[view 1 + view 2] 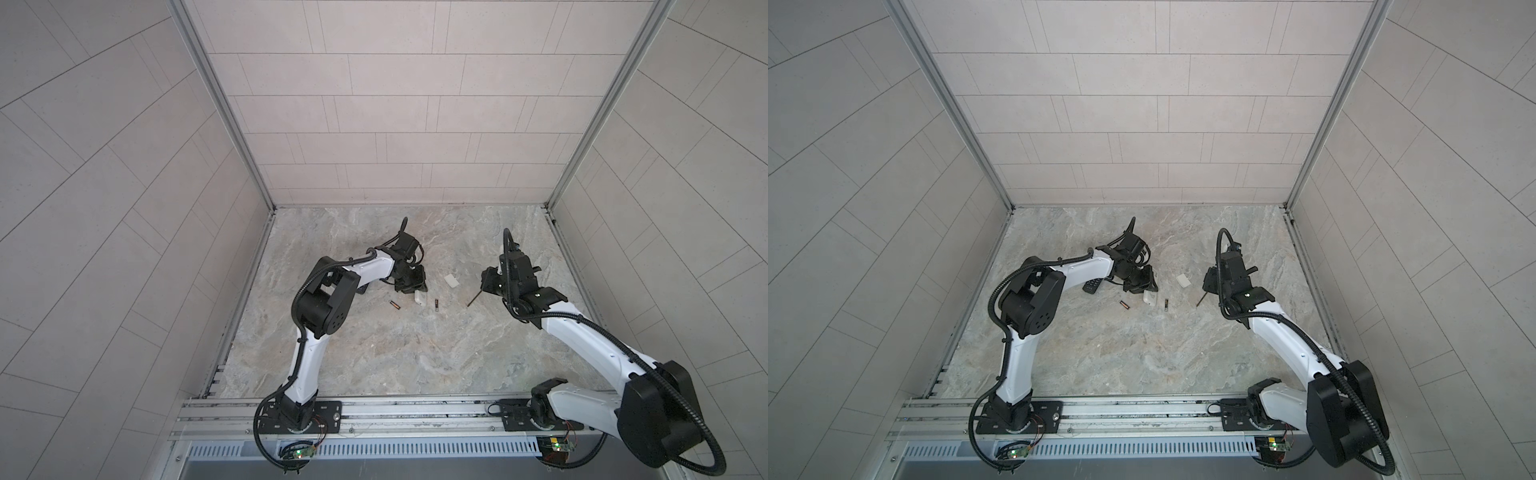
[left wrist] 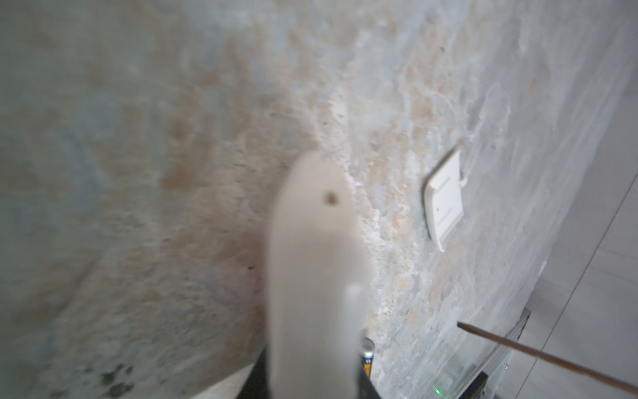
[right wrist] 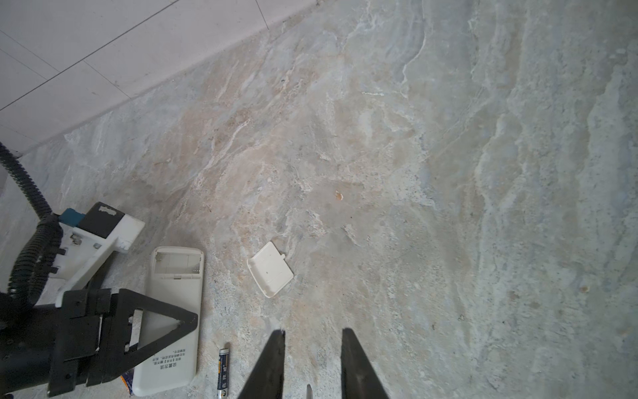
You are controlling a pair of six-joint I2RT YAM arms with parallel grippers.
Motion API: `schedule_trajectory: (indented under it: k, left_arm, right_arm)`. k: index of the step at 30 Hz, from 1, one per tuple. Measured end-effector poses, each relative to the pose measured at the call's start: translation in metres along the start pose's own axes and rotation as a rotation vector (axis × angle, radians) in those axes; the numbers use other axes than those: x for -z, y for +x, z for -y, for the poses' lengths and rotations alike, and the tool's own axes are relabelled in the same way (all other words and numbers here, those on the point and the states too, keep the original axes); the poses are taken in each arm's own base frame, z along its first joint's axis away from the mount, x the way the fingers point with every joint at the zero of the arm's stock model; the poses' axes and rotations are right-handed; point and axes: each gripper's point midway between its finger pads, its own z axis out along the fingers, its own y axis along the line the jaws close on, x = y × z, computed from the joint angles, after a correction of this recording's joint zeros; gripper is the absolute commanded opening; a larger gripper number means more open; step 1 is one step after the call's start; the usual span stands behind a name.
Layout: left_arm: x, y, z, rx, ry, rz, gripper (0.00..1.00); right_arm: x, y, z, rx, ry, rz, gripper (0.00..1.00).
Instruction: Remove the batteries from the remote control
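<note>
Final unloading step: white remote (image 3: 172,290) bay empty, batteries (image 1: 394,305) on counter (image 1: 374,353); left pincer (image 1: 415,289) astride remote, grip untellable; right pincer (image 3: 312,331) pinching screwdriver (image 1: 473,299); next, probably a clean left withdrawal.

Blurred, edge-cropped white remote (image 2: 312,262)

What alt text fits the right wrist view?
A white remote lies back-up, its battery bay open and empty, with the left tool over it. A battery lies beside it, and the white cover lies apart on the stone table. The right tool holds a screwdriver.
</note>
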Motion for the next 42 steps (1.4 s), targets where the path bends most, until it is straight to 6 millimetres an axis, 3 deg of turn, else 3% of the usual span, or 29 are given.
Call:
schedule_trajectory:
  k: [7, 9, 11, 12, 17, 22, 26, 32, 35, 42]
  left_arm:
    - [0.006, -0.003, 0.001, -0.033, -0.031, 0.021, 0.66]
    - [0.008, -0.003, -0.001, -0.037, -0.053, 0.027, 0.79]
    - [0.013, -0.005, -0.002, -0.041, -0.077, 0.039, 0.85]
    - [0.014, -0.005, -0.004, -0.042, -0.093, 0.042, 0.95]
    - [0.021, -0.006, -0.014, -0.046, -0.16, 0.057, 0.97]
    - [0.034, -0.004, -0.028, -0.049, -0.261, 0.074, 0.98]
    - [0.069, -0.009, -0.026, -0.083, -0.322, 0.142, 0.98]
    - [0.146, -0.014, -0.011, -0.185, -0.379, 0.284, 0.98]
    - [0.173, -0.011, -0.015, -0.225, -0.439, 0.322, 0.98]
    - [0.198, -0.003, -0.047, -0.278, -0.606, 0.285, 0.97]
  right_arm:
    - [-0.004, 0.005, 0.009, -0.049, -0.009, -0.048, 0.0]
    - [-0.008, 0.009, 0.015, -0.065, 0.001, -0.08, 0.0]
    - [-0.011, 0.012, 0.019, -0.078, 0.011, -0.118, 0.0]
    - [-0.012, 0.013, 0.02, -0.084, 0.016, -0.138, 0.0]
    - [-0.019, 0.01, 0.018, -0.121, 0.011, -0.212, 0.0]
    - [-0.019, 0.002, 0.028, -0.189, 0.03, -0.265, 0.0]
    - [-0.03, -0.008, 0.03, -0.227, 0.038, -0.321, 0.0]
    - [-0.062, 0.004, 0.035, -0.246, 0.076, -0.44, 0.0]
    - [-0.072, 0.005, 0.037, -0.261, 0.092, -0.473, 0.02]
    - [-0.099, -0.01, 0.04, -0.278, 0.137, -0.52, 0.14]
